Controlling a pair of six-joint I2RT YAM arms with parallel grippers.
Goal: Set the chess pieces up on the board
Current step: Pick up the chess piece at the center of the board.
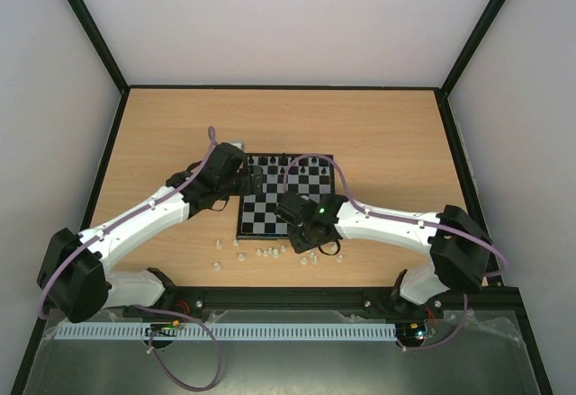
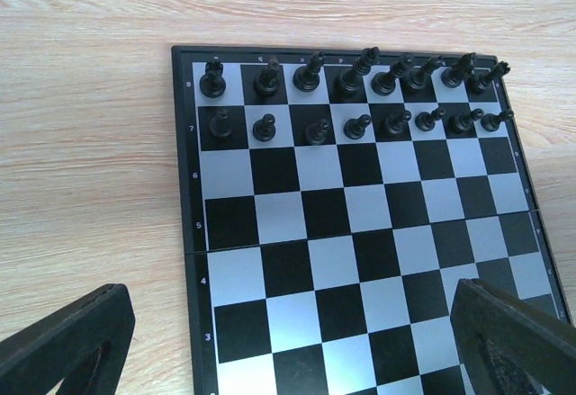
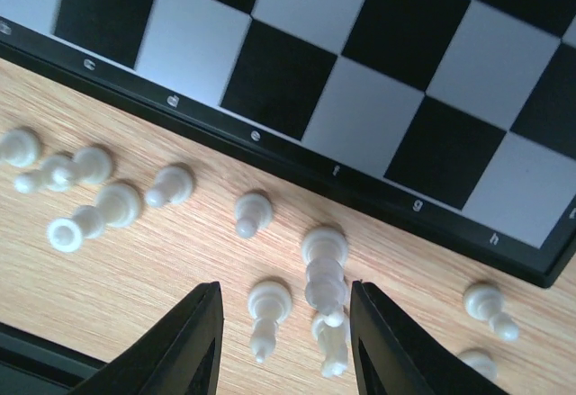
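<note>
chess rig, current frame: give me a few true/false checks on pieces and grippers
1. The black chess pieces fill ranks 7 and 8 of the board. True.
2. The white chess pieces stand on the board. False: they are off it, on the wooden table along the board's near edge, all standing upright.
3. The left gripper holds a black piece. False: it is open over the board with nothing between its fingers.
4. White pieces sit between the fingers of the right gripper. True: its jaws stand apart around two of them.
</note>
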